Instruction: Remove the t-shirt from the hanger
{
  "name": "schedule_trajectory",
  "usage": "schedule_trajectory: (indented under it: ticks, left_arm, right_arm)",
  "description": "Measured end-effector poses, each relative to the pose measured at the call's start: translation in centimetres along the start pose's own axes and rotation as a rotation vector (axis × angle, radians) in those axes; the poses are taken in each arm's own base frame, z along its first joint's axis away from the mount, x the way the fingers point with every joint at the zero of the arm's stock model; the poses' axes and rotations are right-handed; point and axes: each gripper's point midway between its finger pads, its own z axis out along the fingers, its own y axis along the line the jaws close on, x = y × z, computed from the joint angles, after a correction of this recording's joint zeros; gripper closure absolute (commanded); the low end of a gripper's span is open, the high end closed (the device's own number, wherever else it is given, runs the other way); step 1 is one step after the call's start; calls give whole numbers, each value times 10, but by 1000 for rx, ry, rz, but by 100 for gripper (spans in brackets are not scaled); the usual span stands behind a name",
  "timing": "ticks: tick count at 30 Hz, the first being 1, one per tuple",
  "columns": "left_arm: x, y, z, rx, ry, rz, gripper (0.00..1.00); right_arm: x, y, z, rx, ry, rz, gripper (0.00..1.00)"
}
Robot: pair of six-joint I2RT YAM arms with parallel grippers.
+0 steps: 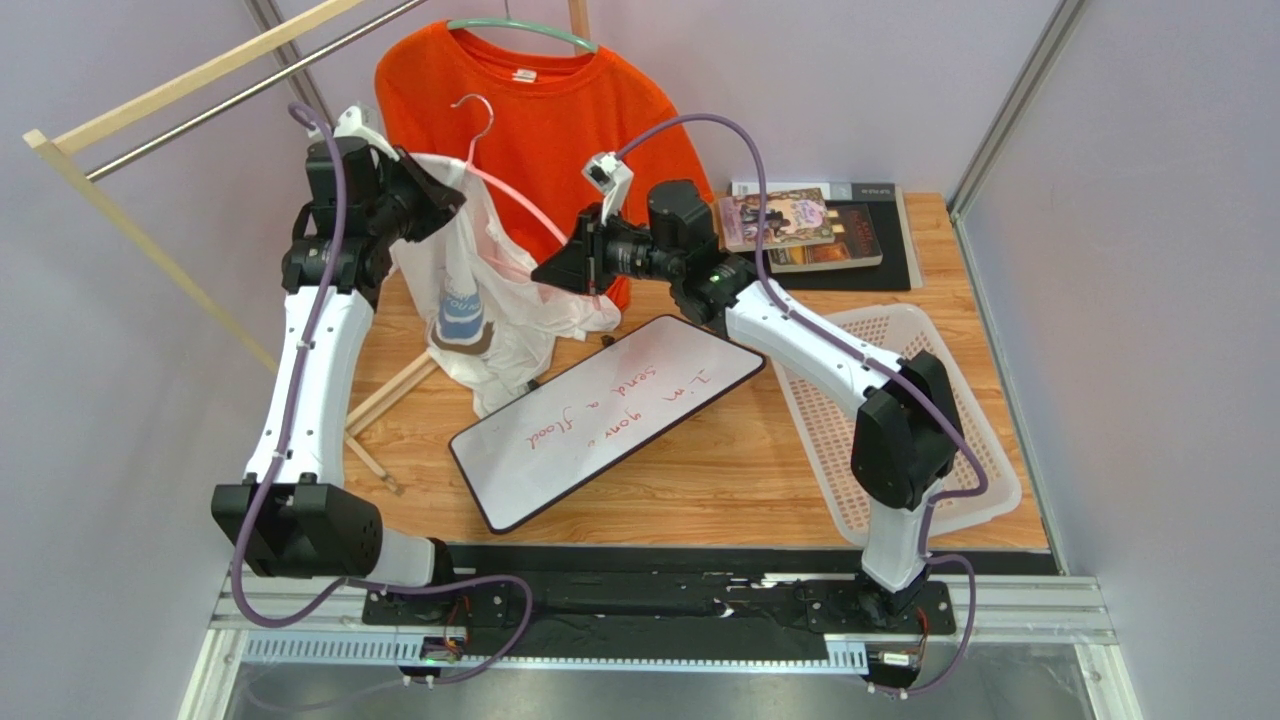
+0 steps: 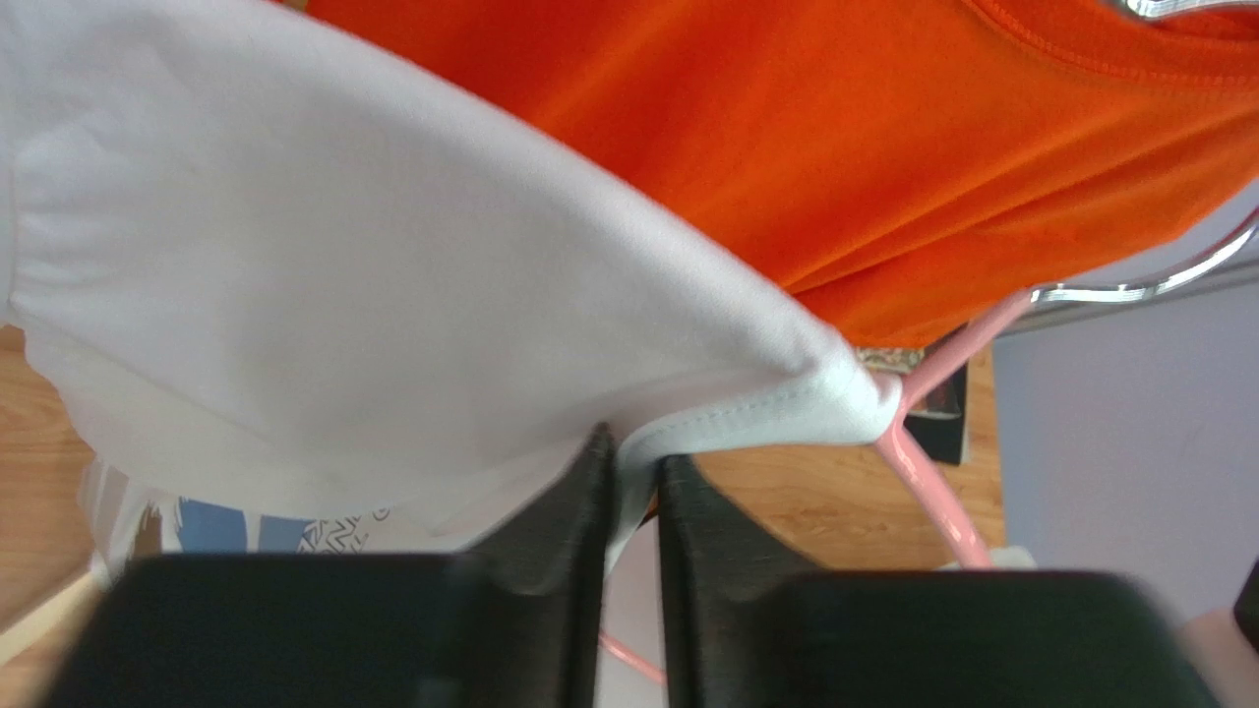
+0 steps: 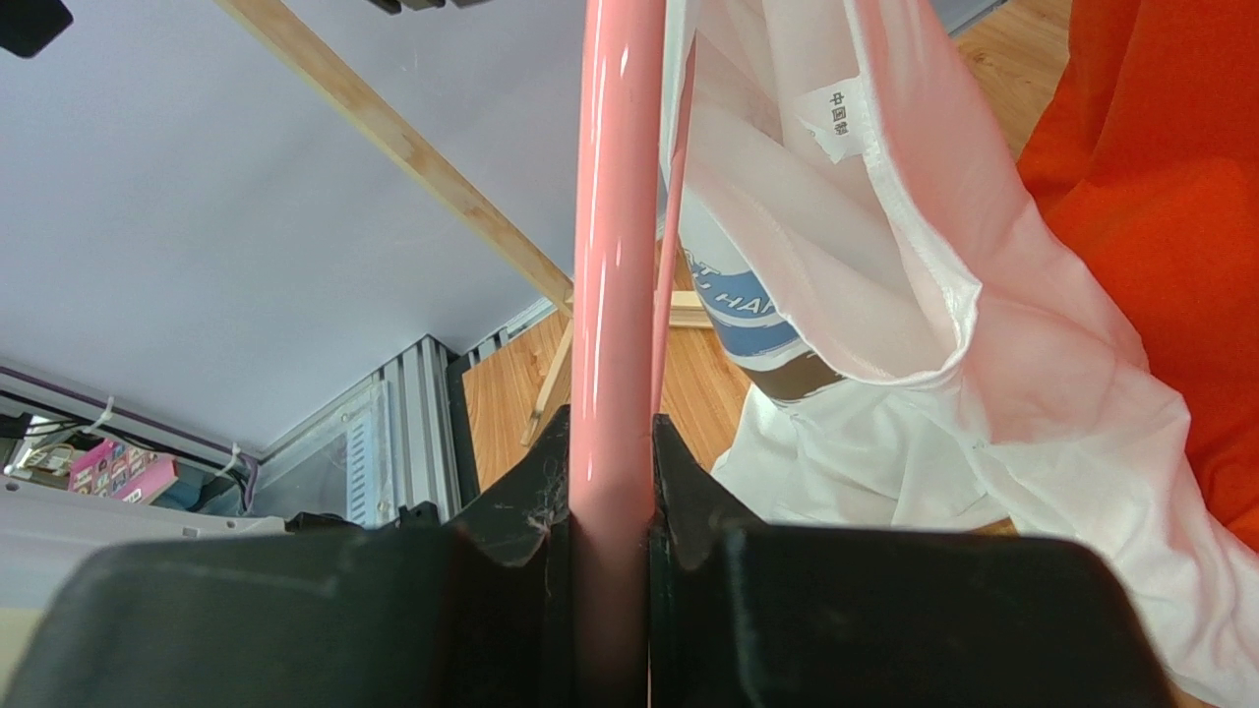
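1. The pink hanger (image 1: 519, 198) is being clamped by the right gripper (image 3: 611, 443), with the jaws pressed tightly on one of its arms.
2. The white t-shirt (image 1: 451, 263) is being carried on this hanger above the far left part of the worktop (image 1: 721, 480), just in front of an orange shirt (image 1: 526, 105).
3. The left gripper (image 2: 633, 450) is nearly closed, and a stitched edge of the t-shirt is being pinched between its fingers, just beside the hanger's neck.
4. For a good result, the hanger should be kept steady while the edge is being drawn outward over the arm end.
5. A slow pull is being advised, because such a thin pinch could slip off the seam.
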Motion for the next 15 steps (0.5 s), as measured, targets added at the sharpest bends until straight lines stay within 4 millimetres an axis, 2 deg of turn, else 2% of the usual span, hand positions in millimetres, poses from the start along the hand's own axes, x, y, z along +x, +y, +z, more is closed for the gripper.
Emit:
schedule_trajectory:
  ticks: [6,12,15]
  left_arm:
    - [-10,2,-3,-46,-22,-35,100]
    - [-11,11,-3,-111,-42,-120,100]
    - [-13,13,-4,-129,-49,-150,100]
  right_arm:
    - [5,7,-13,13,8,-11,100]
    - [8,14,-37,40,29,-50,100]
    - [16,18,-56,59,40,-71,100]
